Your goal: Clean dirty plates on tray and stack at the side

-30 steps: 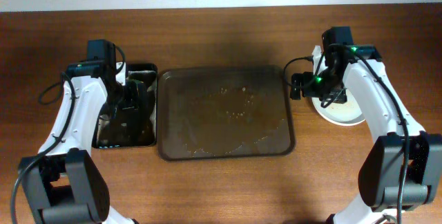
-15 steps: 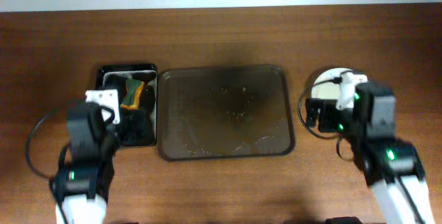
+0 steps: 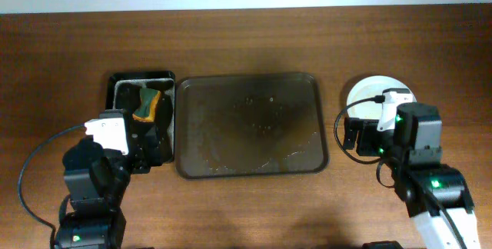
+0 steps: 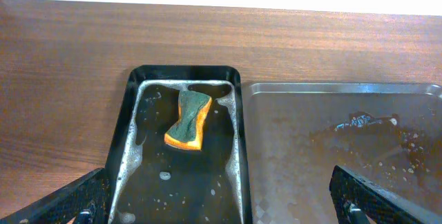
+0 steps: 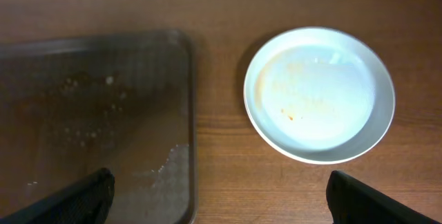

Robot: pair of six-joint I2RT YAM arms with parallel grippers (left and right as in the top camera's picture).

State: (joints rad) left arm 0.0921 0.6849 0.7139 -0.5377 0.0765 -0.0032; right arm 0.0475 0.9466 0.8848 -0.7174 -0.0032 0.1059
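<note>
A round white shallow plate (image 5: 319, 94), faintly smeared orange, lies on the brown wooden desk (image 3: 246, 41) at the overhead frame's right, near the large brown rectangular tray (image 3: 207, 103) at centre, not touching it. The left fingers (image 4: 76, 200) and right fingers (image 5: 83, 200) are spread wide, gripping nothing.

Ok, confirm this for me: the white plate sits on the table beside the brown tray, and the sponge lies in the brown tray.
Not quite. The sponge lies in the smaller black tray, in soapy water, not in the brown tray; the left wrist view shows it. The rest holds: the white plate sits on the table beside the brown tray.
</note>
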